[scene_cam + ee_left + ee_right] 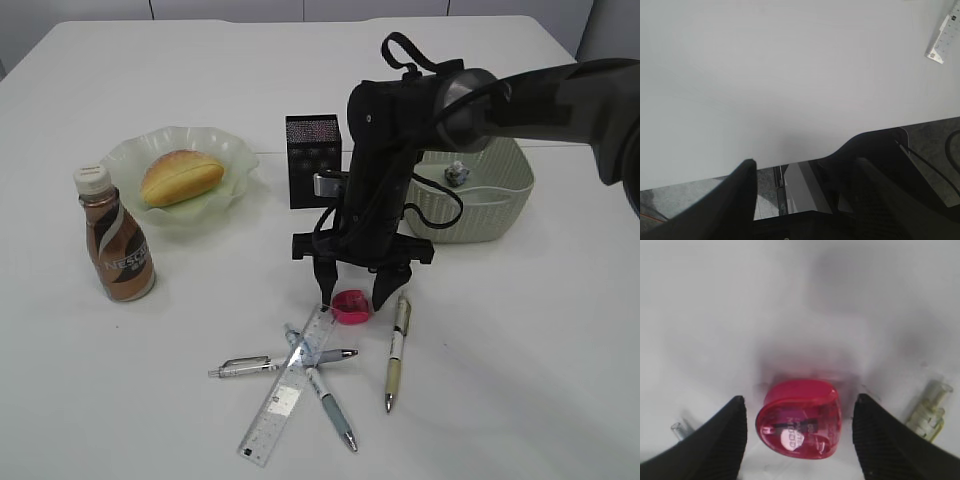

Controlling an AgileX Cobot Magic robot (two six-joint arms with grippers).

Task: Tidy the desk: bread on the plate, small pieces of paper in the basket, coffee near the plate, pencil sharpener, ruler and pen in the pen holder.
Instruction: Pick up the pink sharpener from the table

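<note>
A red pencil sharpener (350,306) lies on the white table, and my right gripper (355,294) is open with one finger on each side of it. In the right wrist view the sharpener (800,420) sits between the fingers of the right gripper (799,405), untouched. A clear ruler (289,385) and three pens (398,350) (325,392) (262,365) lie in front. The bread (180,176) is on the green plate (128,152), the coffee bottle (118,240) beside it. The black pen holder (313,160) stands behind. My left gripper (805,170) is open and empty over the table edge.
A pale green basket (495,205) at the right holds a small crumpled paper (455,176). The ruler's end (945,40) shows at the top right of the left wrist view. A pen end (930,405) lies just right of the right finger.
</note>
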